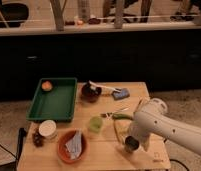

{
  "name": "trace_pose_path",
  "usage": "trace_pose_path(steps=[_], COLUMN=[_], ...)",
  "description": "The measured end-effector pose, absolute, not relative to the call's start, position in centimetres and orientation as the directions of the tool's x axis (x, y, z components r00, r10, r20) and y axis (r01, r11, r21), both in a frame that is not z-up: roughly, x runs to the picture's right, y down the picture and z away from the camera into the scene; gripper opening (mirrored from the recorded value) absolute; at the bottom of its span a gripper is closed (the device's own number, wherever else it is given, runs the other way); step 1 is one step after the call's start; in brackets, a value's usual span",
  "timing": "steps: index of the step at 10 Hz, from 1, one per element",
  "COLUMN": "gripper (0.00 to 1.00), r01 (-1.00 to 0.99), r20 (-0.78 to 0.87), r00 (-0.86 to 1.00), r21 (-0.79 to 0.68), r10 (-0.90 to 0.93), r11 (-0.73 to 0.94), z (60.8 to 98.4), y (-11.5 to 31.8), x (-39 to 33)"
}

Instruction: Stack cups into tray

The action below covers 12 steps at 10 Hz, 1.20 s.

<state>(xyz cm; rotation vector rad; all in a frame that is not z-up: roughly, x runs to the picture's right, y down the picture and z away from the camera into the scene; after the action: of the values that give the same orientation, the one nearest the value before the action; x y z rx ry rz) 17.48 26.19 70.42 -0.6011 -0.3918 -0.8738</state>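
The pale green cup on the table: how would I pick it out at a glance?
On the wooden table, find the big dark green tray at the left. Just right of its near corner stands the pale green cup, with the robot's pincer further right, at the silver cup. Unlike the wider orange bowl and maroon bowl, it is small, upright and pale green.

Two cups: green cup (95,124), silver cup (132,146); one tray (56,102); two bowls: maroon bowl (90,93), orange bowl (63,150); one white container (47,129); one gripper (128,141), at the silver cup.
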Motion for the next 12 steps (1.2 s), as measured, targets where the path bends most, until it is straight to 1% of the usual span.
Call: trace_pose_path(steps=[2,3,4,6,7,8,10,11,12], gripper=[0.8,0.77,0.67,0.51,0.37,0.33,0.07,0.02,0.0], r01=[0.809,0.81,0.81,0.809,0.808,0.807,0.806,0.807,0.807], r20=[0.567,0.576,0.584,0.591,0.597,0.598,0.599,0.598,0.594], r00=[0.582,0.579,0.578,0.578,0.578,0.58,0.579,0.578,0.579], r21=[-0.327,-0.325,-0.325,-0.324,-0.328,-0.328,-0.32,-0.319,-0.318], r10=[-0.583,-0.577,-0.57,-0.563,-0.556,-0.553,-0.553,-0.555,-0.559], r11=[0.489,0.488,0.489,0.491,0.489,0.492,0.497,0.497,0.497], z=[70.6,70.7,70.8,71.1,71.3,71.4,71.7,71.7,71.7], y=[26.7,26.9,27.1,27.3,27.5,27.6,27.2,27.1,26.9], x=[17.5,17.4,17.5,17.6,17.7,17.7,17.5,17.5,17.7])
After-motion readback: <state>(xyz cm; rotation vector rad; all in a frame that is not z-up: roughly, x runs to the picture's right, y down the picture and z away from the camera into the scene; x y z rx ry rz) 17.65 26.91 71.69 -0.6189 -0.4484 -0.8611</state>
